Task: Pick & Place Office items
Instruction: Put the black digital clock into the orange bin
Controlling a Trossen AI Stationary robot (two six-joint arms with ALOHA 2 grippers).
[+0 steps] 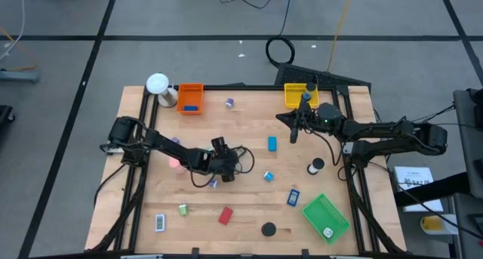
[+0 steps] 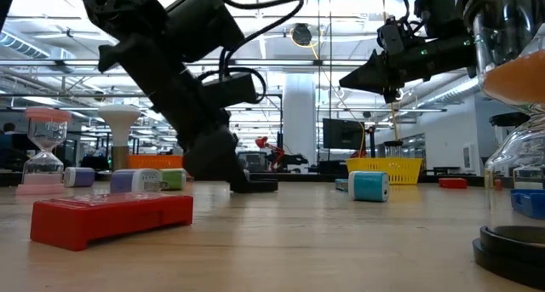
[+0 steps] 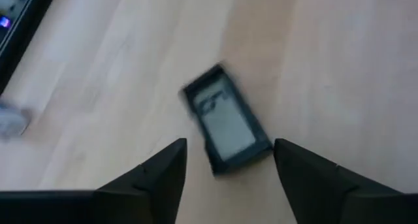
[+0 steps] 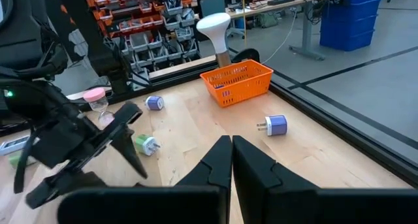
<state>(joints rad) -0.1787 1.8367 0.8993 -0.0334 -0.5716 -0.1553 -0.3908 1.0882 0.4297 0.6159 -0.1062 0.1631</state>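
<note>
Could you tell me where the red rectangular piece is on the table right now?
In the high view, the red piece lies near the table's front edge, between the green roll and the black disc.

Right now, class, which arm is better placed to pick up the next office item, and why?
Left. The left tool is open and low over a black-and-white rectangle lying between its fingers. The right tool is shut and raised beside the yellow tray.
</note>
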